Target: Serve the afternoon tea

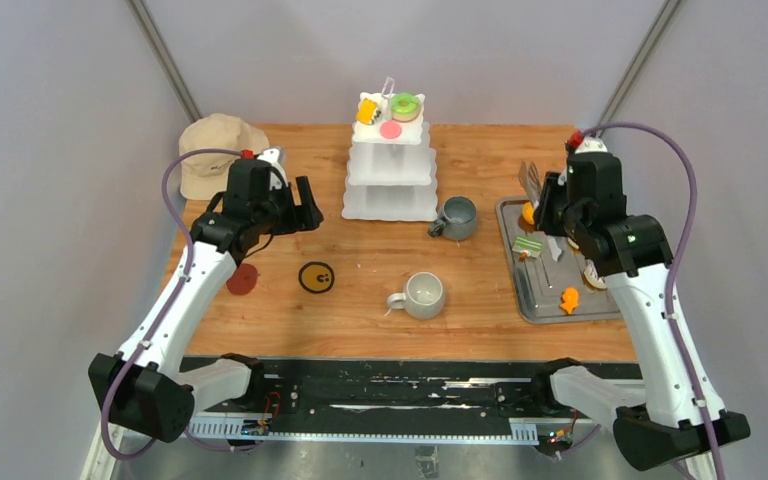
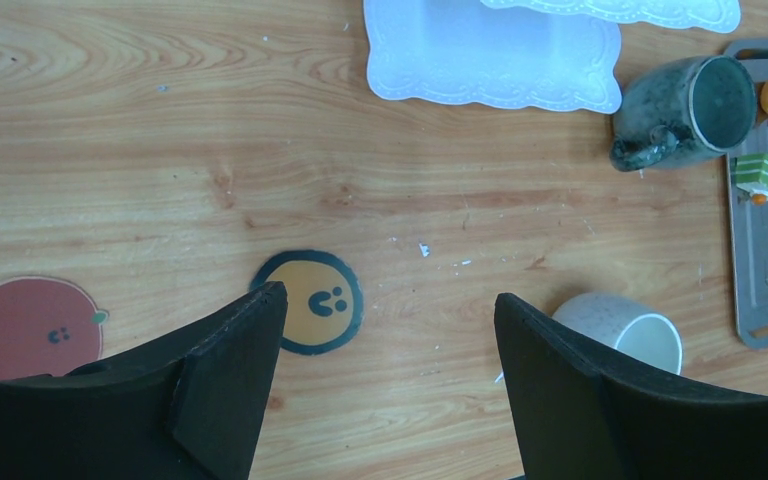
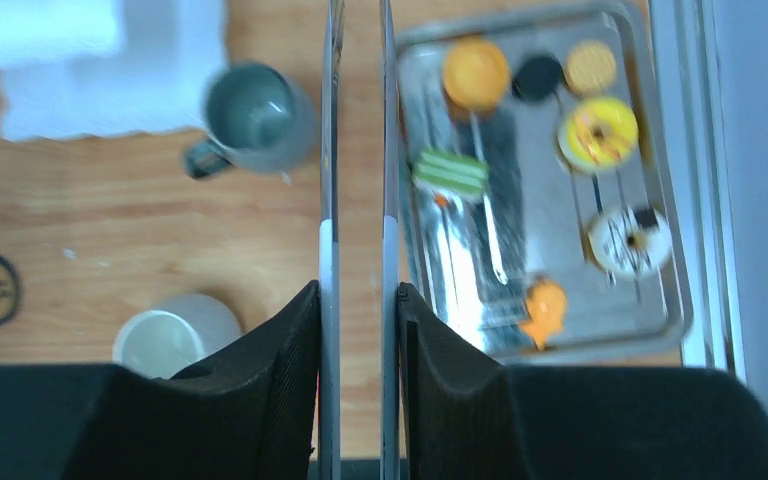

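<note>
Well out from the bases, left gripper (image 2: 388, 300) is hanging wide open over the wood, gripping nothing, with the yellow coaster (image 2: 310, 300) just below it and the pale mug (image 2: 620, 335) off to its right. Right gripper (image 3: 358, 290) is clamping steel tongs (image 3: 388, 120); the blades are running near-parallel with a narrow gap, nothing showing between them. The tongs' long axis is pointing away from the wrist, tracking the left rim of the tray (image 3: 535, 195) — so every pastry is lying to their right. Orange fish piece (image 3: 543, 308) is sitting nearest, green layered slice (image 3: 450, 172) just beside the blade, yellow donut (image 3: 598, 132) further right. Right arm is hovering beside the tray, left arm well apart — my read: right arm's pick, needing a sideways shift. Farther back the dark mug (image 1: 457, 216) is standing beside the white stand (image 1: 390, 165), whose top tier is carrying a green-pink donut (image 1: 405, 105)
</note>
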Controlling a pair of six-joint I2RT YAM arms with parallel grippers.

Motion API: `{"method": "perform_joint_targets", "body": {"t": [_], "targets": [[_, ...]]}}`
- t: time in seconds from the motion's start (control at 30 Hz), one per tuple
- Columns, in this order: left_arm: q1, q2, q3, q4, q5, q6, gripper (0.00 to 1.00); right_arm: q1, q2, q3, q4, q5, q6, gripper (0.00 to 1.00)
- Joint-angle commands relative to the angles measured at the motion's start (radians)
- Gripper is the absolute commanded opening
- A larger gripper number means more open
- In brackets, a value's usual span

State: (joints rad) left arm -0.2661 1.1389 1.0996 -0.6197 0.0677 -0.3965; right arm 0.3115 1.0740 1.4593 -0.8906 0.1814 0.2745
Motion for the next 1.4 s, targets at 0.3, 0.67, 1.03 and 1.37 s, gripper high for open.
{"method": "perform_joint_targets", "body": {"t": [0.3, 0.67, 1.03, 1.37], "targets": [[-0.006, 0.021, 0.014, 0.051, 0.033, -0.005, 0.81, -0.204, -0.060, -0.304, -0.118, -0.116, -0.003, 0.23], [-0.006, 0.014, 0.004, 0.055, 0.037, -0.014, 0.80, -0.204, 0.009, -0.342, -0.056, -0.218, -0.010, 0.18], [-0.006, 0.020, 0.005, 0.057, 0.041, -0.016, 0.80, -0.206, 0.027, -0.359, -0.099, -0.114, -0.030, 0.15], [-0.007, 0.036, 0.003, 0.072, 0.049, -0.018, 0.80, -0.207, 0.065, -0.349, -0.070, -0.065, -0.039, 0.13]]}}
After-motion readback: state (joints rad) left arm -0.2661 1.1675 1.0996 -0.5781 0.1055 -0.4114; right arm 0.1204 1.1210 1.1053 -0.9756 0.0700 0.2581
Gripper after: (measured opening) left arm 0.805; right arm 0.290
